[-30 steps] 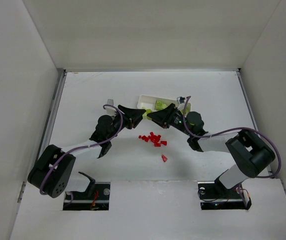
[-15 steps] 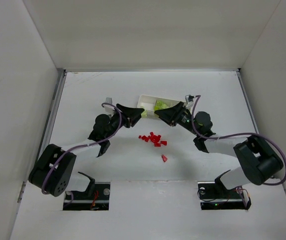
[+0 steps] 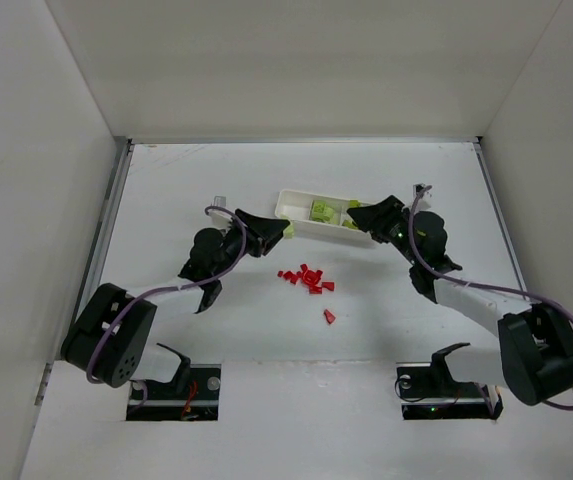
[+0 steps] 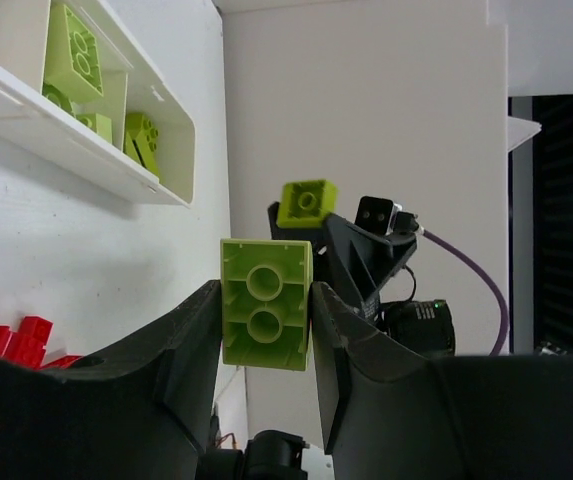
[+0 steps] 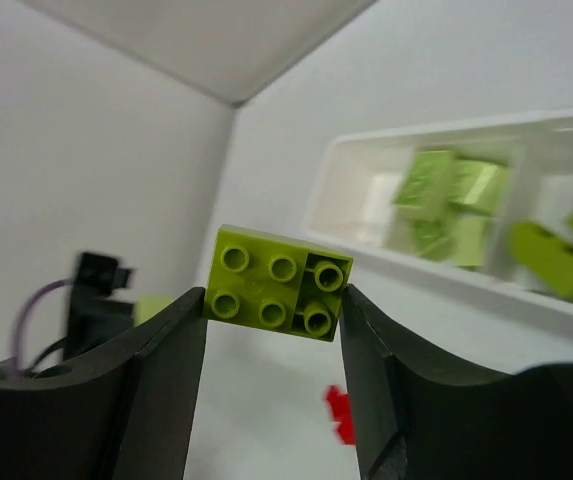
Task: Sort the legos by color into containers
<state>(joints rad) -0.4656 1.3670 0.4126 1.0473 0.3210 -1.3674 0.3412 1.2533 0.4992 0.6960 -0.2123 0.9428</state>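
Left wrist: yellow-green bricks (image 4: pixel 265 318) pinched in left gripper (image 4: pixel 263 302) and, apparently, right gripper (image 5: pixel 271 300).

No legible txt/labels anywhere.

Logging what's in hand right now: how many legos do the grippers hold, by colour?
Green legos: 2, one in the left gripper, one in the right gripper
Red legos: 0
Total: 2
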